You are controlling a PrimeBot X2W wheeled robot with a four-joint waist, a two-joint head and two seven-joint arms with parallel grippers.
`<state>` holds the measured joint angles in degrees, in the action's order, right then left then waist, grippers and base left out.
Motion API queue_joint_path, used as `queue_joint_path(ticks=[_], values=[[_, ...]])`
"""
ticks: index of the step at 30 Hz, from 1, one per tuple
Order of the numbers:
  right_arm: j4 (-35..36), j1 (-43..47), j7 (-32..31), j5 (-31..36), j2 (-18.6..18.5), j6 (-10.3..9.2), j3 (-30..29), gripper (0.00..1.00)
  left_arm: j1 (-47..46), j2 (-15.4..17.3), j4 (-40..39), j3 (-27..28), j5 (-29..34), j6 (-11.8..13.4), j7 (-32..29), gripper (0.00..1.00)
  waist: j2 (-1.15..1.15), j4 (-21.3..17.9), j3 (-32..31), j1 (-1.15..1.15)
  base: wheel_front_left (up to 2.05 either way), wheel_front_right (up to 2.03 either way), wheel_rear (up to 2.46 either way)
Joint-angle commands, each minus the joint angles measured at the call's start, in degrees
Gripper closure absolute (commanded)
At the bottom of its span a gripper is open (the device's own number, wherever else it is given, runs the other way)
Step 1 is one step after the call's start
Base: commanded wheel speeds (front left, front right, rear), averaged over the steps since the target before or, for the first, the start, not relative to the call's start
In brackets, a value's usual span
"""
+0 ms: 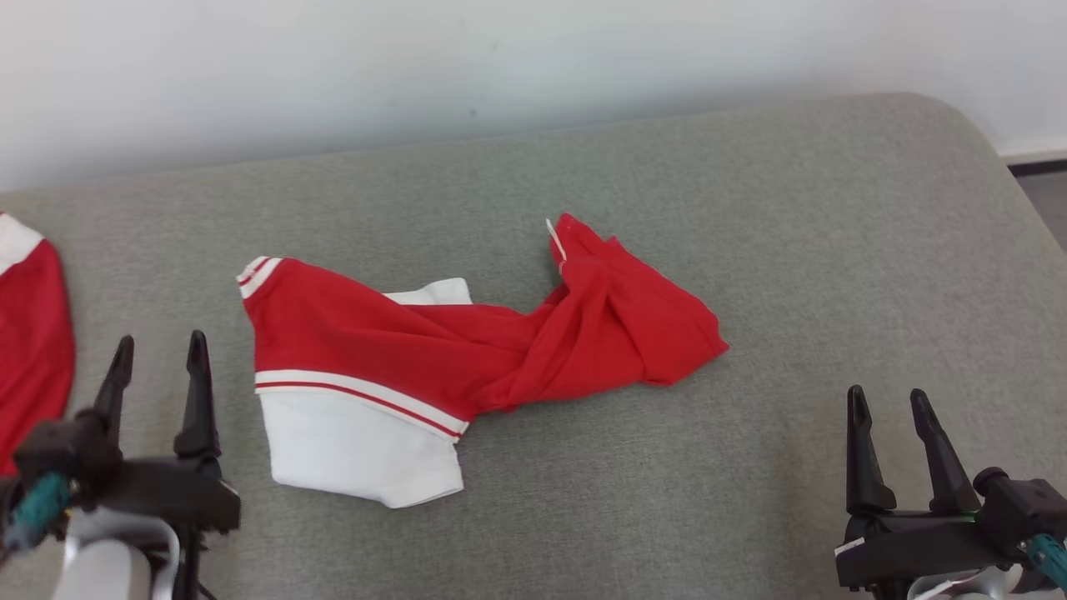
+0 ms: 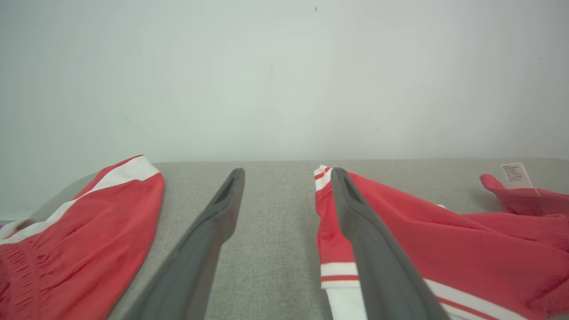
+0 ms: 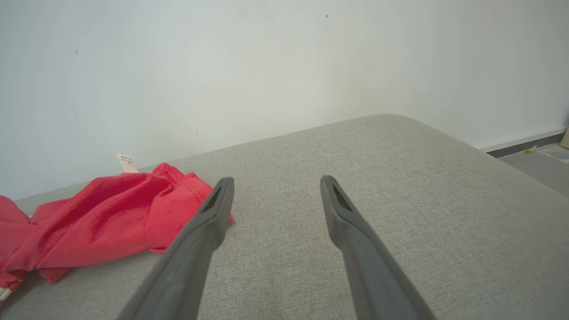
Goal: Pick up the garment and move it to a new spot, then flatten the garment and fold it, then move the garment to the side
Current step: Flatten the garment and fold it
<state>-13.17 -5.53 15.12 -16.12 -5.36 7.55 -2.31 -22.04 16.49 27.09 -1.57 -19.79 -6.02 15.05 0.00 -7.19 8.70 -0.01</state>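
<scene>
The garment point(image 1: 433, 358) is a red and white piece with striped trim, lying twisted and crumpled across the middle of the grey cushioned surface point(image 1: 750, 208). Its white part faces the front left and a small white label point(image 1: 554, 239) sticks up at its far end. My left gripper point(image 1: 158, 354) stands open at the lower left, just left of the garment and apart from it. In the left wrist view the garment point(image 2: 422, 240) lies behind the right finger. My right gripper point(image 1: 888, 404) stands open at the lower right, with the garment point(image 3: 102, 213) to its left.
A second red and white garment point(image 1: 33, 333) lies at the left edge of the surface, also seen as red cloth point(image 2: 75, 235) left of my left fingers. A pale wall point(image 1: 500, 58) runs behind. The surface rounds off at the far right, with floor point(image 1: 1046, 200) beyond.
</scene>
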Motion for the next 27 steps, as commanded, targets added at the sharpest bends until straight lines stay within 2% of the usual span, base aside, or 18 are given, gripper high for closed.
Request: queue_joint_path(ticks=[1, 7, 13, 20, 27], values=[[0.53, 0.83, 0.04, 0.19, 0.00, -0.13, -0.03, 0.00, 2.42, -1.11, -2.84, 0.76, 1.10, 0.49, 0.17, 0.00, 0.00, 1.81, -1.60, 0.01, 0.00, 0.00, 0.00], [2.69, 1.61, 0.04, 0.57, -0.23, -0.13, 0.59, 0.00, 12.96, -6.26, -18.27, 4.83, 6.23, 1.50, 0.18, 0.00, 0.00, 3.41, -2.30, 0.01, 0.00, 0.00, 0.00], [4.13, 2.18, 0.04, 1.07, -0.77, -0.13, 1.58, 0.00, 19.65, -10.30, -25.77, 6.31, 9.24, 0.74, 0.18, 0.00, 0.00, 4.21, -3.12, 0.01, 0.00, 0.00, 0.00], [4.39, 2.72, 0.04, 1.04, -0.79, -0.13, 1.97, 0.00, 24.95, -12.67, -27.50, 5.93, 10.80, 0.08, 0.18, 0.00, 0.00, 4.70, -3.82, 0.01, 0.00, 0.00, 0.00], [4.16, 3.05, 0.04, 1.00, -1.10, -0.13, 2.13, 0.00, 24.21, -13.16, -25.03, 5.46, 12.10, -0.49, 0.18, 0.00, 0.00, 4.75, -3.89, 0.01, 0.00, 0.00, 0.00]])
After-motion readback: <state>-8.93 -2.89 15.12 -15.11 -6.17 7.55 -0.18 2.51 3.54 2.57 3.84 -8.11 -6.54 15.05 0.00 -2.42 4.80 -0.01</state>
